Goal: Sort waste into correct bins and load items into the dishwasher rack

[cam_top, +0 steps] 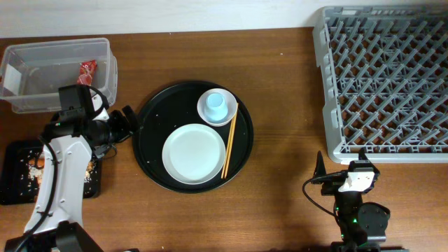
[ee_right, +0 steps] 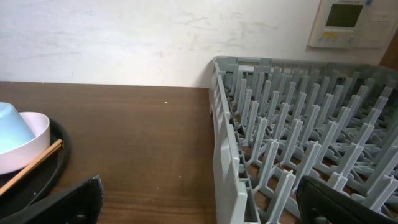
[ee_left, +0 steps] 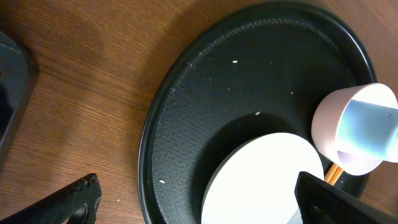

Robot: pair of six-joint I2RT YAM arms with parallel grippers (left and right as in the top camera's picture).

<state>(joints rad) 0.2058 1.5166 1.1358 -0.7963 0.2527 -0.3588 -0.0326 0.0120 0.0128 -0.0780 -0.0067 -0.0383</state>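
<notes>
Left claw: our left gripper [cam_top: 131,122] hangs low at the left rim of the round black tray [cam_top: 150,133]; the left wrist view shows its jaws spread wide with nothing held
Right claw: our right gripper [cam_top: 341,162] sits near the front edge of the table [cam_top: 280,105], just before the rack's near left corner; its jaws gape empty, with bare wood and the rack's side and pegs seen between them
Dishes: plate [cam_top: 194,153], bowl [cam_top: 208,110] and chopsticks [cam_top: 229,143] all lie on the round tray; the cup [cam_top: 216,104] sits in the bowl, and the chopsticks lie just beside the plate's right edge
Waste: a red wrapper [cam_top: 87,70] lies in the clear tub [cam_top: 49,84]; food scraps [cam_top: 31,164] lie in the flat black tray [cam_top: 14,171], which our left arm partly covers
Rack: the rack [cam_top: 385,77] fills the far right corner, and we see only pegs in it
Only the overhead shows: both bins and both arms
Only the left wrist shows: scattered white grains [ee_left: 234,61] on the round tray
Only the right wrist shows: a white wall [ee_right: 124,37] behind the table, carrying a wall panel [ee_right: 348,22] with a small display
Surface: dark brown wood grain
</notes>
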